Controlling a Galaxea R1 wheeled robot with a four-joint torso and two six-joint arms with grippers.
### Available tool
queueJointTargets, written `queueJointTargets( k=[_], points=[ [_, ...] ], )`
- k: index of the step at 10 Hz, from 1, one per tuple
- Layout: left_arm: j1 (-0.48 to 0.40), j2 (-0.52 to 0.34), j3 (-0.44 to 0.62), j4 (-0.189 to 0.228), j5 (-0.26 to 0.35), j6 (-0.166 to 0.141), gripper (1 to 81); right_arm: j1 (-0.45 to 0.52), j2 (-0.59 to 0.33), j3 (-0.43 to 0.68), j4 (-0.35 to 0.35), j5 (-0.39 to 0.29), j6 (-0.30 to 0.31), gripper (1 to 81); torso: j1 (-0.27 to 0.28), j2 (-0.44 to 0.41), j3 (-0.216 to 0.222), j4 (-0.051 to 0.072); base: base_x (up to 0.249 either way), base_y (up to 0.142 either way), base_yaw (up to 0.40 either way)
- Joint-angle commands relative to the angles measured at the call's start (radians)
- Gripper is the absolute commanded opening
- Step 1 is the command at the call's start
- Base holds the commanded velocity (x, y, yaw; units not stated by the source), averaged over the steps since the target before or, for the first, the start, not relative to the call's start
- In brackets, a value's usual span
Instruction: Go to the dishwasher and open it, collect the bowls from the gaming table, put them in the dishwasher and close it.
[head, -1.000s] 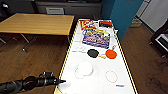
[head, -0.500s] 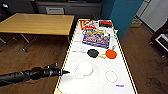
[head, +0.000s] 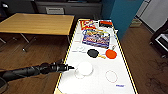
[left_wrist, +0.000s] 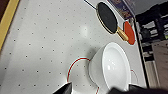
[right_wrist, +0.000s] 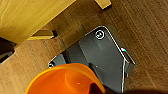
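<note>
L gripper (head: 71, 67) open, fingers just short of white bowl (head: 85, 68) on gaming table (head: 100, 85). R gripper: can't tell, orange bowl (right_wrist: 65, 80) right by it.

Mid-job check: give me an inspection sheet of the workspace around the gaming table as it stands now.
Surface: gaming table, white top, yellow edge, red ring markings.
Job's things: white bowl upright on the table; orange bowl close under the right wrist camera, above wood floor; held or not, cannot tell.
Clutter: black paddle, red paddle, board-game boxes.
Grippers: left gripper over the table's edge, just short of the white bowl.
Cables: black cable along the left arm.
Surroundings: wooden table to the left, wood floor, teal wall.
</note>
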Motion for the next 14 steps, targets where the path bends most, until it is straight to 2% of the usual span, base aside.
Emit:
queueJointTargets(
  k=[1, 3, 7, 8, 10, 11, 14],
  points=[
    [-0.149, 0.065, -0.067, -0.004, 0.053, -0.031, 81.1, 0.028, -0.041, 0.013, -0.015, -0.056, -0.003, 1.0, 0.0, 0.0, 0.0, 0.0, 0.0, 0.0, 0.0],
    [-0.16, 0.13, -0.127, -0.005, 0.067, -0.031, 81.1, 0.028, -0.038, 0.01, -0.015, -0.056, -0.003, 1.0, 0.0, 0.0, 0.0, 0.0, 0.0, 0.0, 0.0],
    [-0.177, 0.204, -0.181, -0.004, 0.088, -0.037, 81.1, 0.028, -0.021, -0.002, -0.017, -0.057, -0.003, 1.0, 0.0, 0.0, 0.0, 0.0, 0.0, 0.0, 0.0],
    [-0.174, 0.227, -0.205, -0.005, 0.09, -0.037, 81.1, 0.028, -0.018, -0.002, -0.017, -0.057, -0.003, 1.0, 0.0, 0.0, 0.0, 0.0, 0.0, 0.0, 0.0],
    [-0.171, 0.289, -0.262, 0.007, 0.134, -0.037, 81.1, 0.029, -0.018, -0.004, -0.017, -0.057, -0.003, 1.0, 0.0, 0.0, 0.0, 0.0, 0.0, 0.0, 0.0],
    [-0.168, 0.324, -0.311, 0.006, 0.134, -0.037, 81.1, 0.031, -0.017, -0.004, -0.017, -0.057, -0.003, 1.0, 0.0, 0.0, 0.0, 0.0, 0.0, 0.0, 0.0],
    [-0.145, 0.382, -0.369, 0.01, 0.142, -0.032, 81.1, 0.032, -0.015, -0.007, -0.017, -0.057, -0.003, 1.0, 0.0, 0.001, 0.0, 0.0, 0.0, 0.0, 0.0]
  ],
)
